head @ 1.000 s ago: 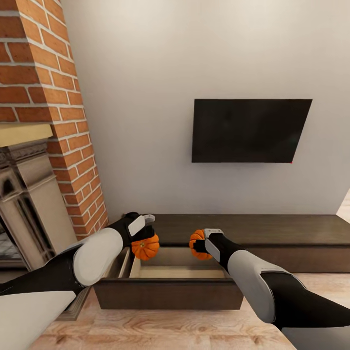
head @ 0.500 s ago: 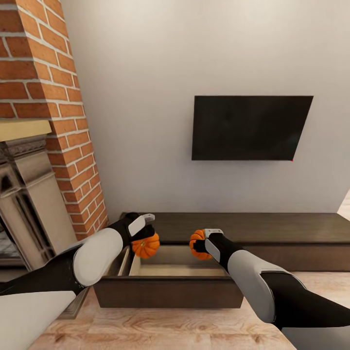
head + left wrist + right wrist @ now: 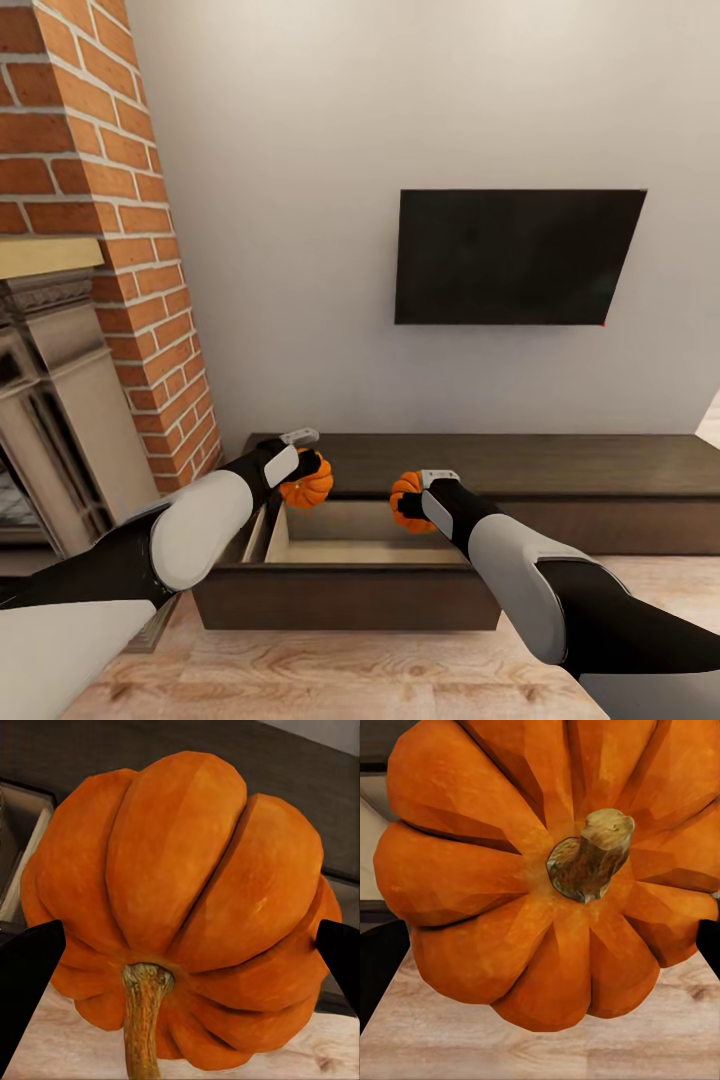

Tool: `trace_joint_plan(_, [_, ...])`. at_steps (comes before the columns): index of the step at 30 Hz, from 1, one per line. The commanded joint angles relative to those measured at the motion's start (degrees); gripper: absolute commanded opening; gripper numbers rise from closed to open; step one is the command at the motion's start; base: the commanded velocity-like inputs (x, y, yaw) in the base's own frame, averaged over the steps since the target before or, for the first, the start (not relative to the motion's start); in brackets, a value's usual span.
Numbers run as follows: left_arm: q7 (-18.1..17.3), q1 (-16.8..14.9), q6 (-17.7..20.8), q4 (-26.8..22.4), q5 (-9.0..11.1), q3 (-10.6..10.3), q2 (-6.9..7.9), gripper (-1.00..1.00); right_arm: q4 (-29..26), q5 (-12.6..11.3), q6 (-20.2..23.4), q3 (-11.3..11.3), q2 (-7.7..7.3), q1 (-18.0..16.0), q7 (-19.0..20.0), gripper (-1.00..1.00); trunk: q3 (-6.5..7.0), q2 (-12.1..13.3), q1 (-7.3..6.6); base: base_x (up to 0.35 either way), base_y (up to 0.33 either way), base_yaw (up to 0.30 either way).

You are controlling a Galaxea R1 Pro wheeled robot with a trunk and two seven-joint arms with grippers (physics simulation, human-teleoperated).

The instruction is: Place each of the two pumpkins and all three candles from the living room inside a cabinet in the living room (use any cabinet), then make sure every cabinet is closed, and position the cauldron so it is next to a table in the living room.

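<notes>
Nearest, the open drawer [image 3: 350, 545] of the cabinet [image 3: 560, 470] shows its pale inside above the wood floor [image 3: 340, 675]. Over its far-left corner the left pincer [image 3: 300, 462] clamps one pumpkin [image 3: 308, 482]; over its right side the right pincer [image 3: 415, 497] clamps the other pumpkin [image 3: 404, 500]. Beyond hang a dark TV [image 3: 515, 257] and brick fireplace [image 3: 95, 250].

The left gripper [image 3: 303, 462] hides part of its pumpkin [image 3: 309, 483]. The right arm covers the drawer's [image 3: 350, 545] 3 o'clock corner. The fireplace [image 3: 50, 400] is cut off at 9 o'clock.
</notes>
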Motion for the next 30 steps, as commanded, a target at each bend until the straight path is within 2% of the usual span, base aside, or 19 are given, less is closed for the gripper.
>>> trace_joint_plan(1, [0.2,0.34,-0.02,-0.14,-0.36,0.51,-0.03,-1.0,-0.13,-0.03,0.19,-0.44,0.03,-0.02,-0.23,-1.0,-0.24,-0.46,0.22,0.0,0.0,0.0])
trace_joint_plan(4, [0.1,1.12,-1.56,-0.14,-0.4,0.51,-0.03,-1.0,-0.19,-0.03,-1.6,-0.46,0.03,-0.02,-0.46,-1.0,-0.78,-1.66,0.88,0.0,0.0,0.0])
trace_joint_plan(5, [0.06,1.23,-1.88,-0.14,-0.4,0.51,-0.03,-1.0,-0.19,-0.03,-3.83,-0.49,0.03,-0.02,-0.63,-1.0,-0.96,-2.06,1.1,0.0,0.0,0.0])
trace_joint_plan(6, [0.02,1.32,-2.16,-0.14,-0.41,0.51,-0.03,-1.0,-0.09,0.02,-8.58,-0.52,0.03,-0.02,-0.88,-1.0,-1.14,-2.46,1.32,0.0,0.0,0.0])
trace_joint_plan(7, [-0.01,1.34,-2.22,-0.14,-0.41,0.51,-0.03,-1.0,-0.03,0.06,-10.35,-0.54,0.03,-0.02,-0.97,-1.0,-1.32,-2.86,1.54,0.0,0.0,0.0])
trace_joint_plan(8, [-0.05,1.36,-2.3,-0.14,-0.41,0.51,-0.03,-1.0,0.13,0.14,-14.04,-0.57,0.03,-0.02,-1.4,-1.0,-1.5,-3.26,1.76,0.0,0.0,0.0])
trace_joint_plan(11, [-0.09,1.4,-2.4,-0.14,-0.41,0.51,-0.03,-1.0,0.84,0.27,-19.34,-0.55,0.03,-0.02,-3.39,-1.0,-2.04,-4.47,2.42,0.0,0.0,0.0])
trace_joint_plan(15, [-0.06,1.41,-2.4,-0.14,-0.41,0.51,-0.03,-1.0,1.99,0.31,-21.65,-0.57,0.03,0.03,-5.23,-1.0,-2.76,-6.07,3.3,0.0,0.0,0.0])
trace_joint_plan(24, [-0.02,2.9,-2.7,-0.14,-0.39,0.51,-0.03,-1.0,3.84,0.24,-22.2,-0.61,0.03,0.14,-5.57,-1.0,-4.37,-9.68,5.28,0.0,0.0,0.0])
trace_joint_plan(30, [0.03,3.15,-5.35,-0.14,-0.41,0.51,-0.03,-1.0,3.9,0.17,-22.07,-0.62,0.03,0.23,-5.39,-1.0,-5.45,-12.09,6.59,0.0,0.0,0.0])
